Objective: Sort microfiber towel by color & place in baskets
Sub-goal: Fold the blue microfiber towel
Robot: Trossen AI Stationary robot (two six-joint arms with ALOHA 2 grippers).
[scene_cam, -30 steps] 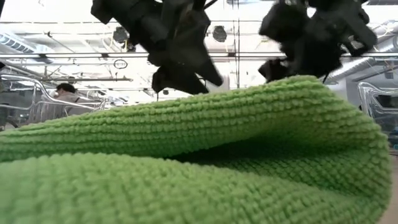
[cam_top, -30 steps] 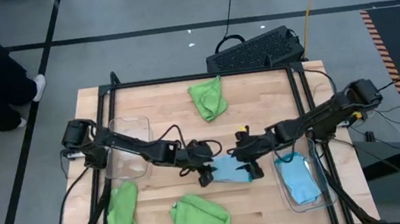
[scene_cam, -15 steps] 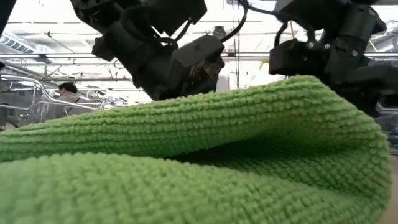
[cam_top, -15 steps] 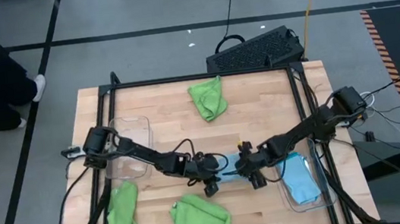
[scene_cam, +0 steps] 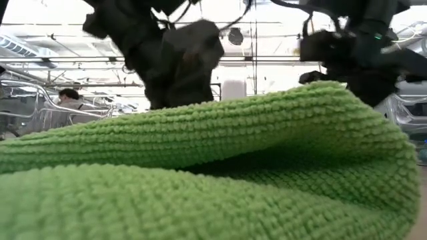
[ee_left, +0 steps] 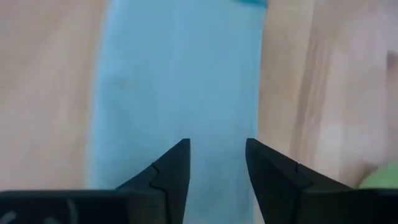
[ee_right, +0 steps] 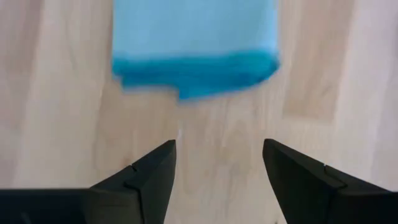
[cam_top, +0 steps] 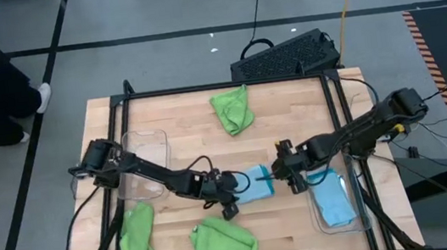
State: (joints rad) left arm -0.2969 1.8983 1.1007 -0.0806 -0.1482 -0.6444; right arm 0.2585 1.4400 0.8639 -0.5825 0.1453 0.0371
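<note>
Fingers of the left gripper are spread over a light blue towel; the right gripper is held open beside it.

We count three green towels on the worktop and two blue towels, one lying in a bin. There are two clear bins, two arms with one gripper each, and one black crate.
</note>
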